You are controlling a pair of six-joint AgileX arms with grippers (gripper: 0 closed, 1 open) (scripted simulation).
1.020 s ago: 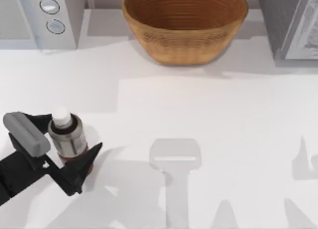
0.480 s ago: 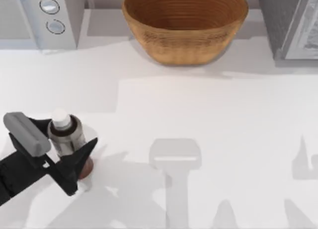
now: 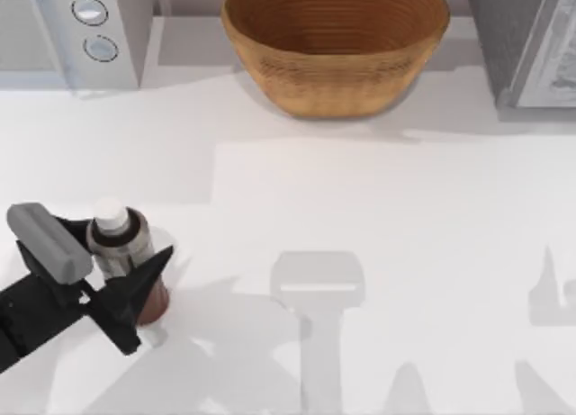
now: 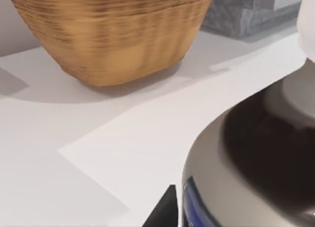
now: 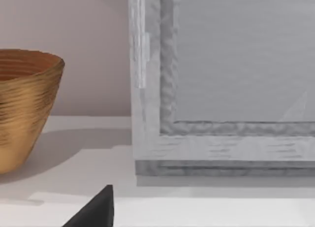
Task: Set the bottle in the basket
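Closing tighter, left gripper [image 3: 121, 275] fingers now pinch the bottle [image 3: 126, 253]; next, lift toward the basket [image 3: 335, 46].

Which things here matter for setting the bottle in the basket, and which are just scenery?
In play:
small reddish-brown bottle with white cap
large tan woven basket
left tool, shut on the bottle

Scenery:
white microwave with round knobs
grey cabinet

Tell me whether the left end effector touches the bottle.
Touching: top view shows the left end effector closed around the bottle, fingers pressed against both sides.
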